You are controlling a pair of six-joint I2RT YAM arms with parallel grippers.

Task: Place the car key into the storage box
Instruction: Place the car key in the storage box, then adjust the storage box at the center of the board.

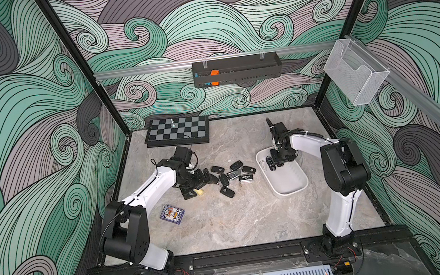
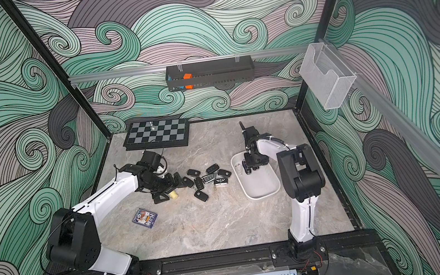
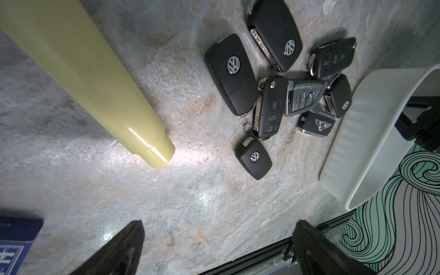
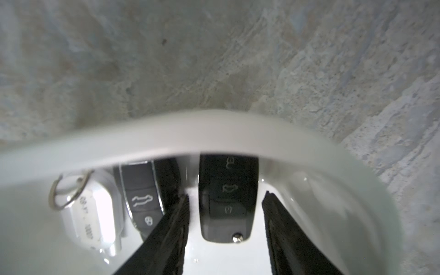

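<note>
Right end effector (image 4: 226,197) spread, straddling one car key (image 4: 227,209) in storage box (image 4: 166,133); three items inside total. Left end effector (image 3: 217,228) spread wide; pile of eight keys (image 3: 306,97) on surface (image 3: 190,190).

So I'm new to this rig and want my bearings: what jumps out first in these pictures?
The swirling green and grey wave walls all round the cell. Next, the heap of black car keys at mid-table, and the right gripper inside the white storage box, jaws apart either side of a black key on its floor.

VW badge on black fob (image 3: 232,78), BMW roundel on silver-trimmed fob (image 3: 306,97)
</note>
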